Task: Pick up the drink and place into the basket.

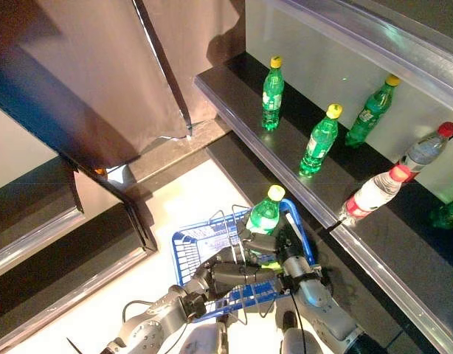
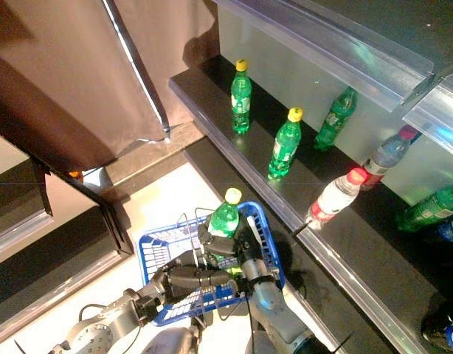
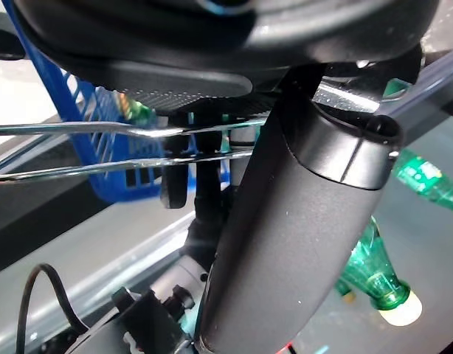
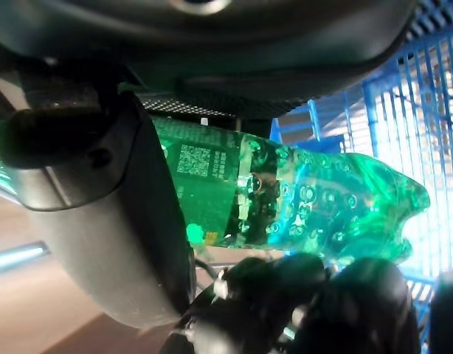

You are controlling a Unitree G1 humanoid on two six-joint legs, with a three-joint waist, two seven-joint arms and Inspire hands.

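The right hand (image 1: 285,247) has the green bottle (image 1: 263,215) in its grip — fingers (image 4: 344,295) curled round the lower body and the thumb pressed across the label, as its wrist view shows close up. The bottle stands roughly upright with its yellow cap (image 1: 276,192) on top, and it sits over the open top of the blue basket (image 1: 193,247), its base down among the blue mesh walls. Whether the base touches the basket floor cannot be told from here.

The left hand (image 1: 230,274) is at the basket's near side — fingers wrapped round the wire handles (image 3: 123,147), which run as two thin metal bars across its wrist view. The basket hangs from that grip above the pale floor (image 1: 175,199).

Over on the dark shelf (image 1: 359,243) to the right, more drinks stand in a row: a green bottle at the far end (image 1: 272,94), a second green bottle (image 1: 319,141) nearer, and a third green bottle (image 1: 371,111) back against the wall. Two clear bottles with red caps (image 1: 374,192) stand further along, one behind the other. A brown curtain (image 1: 101,74) hangs over the upper left of the scene.
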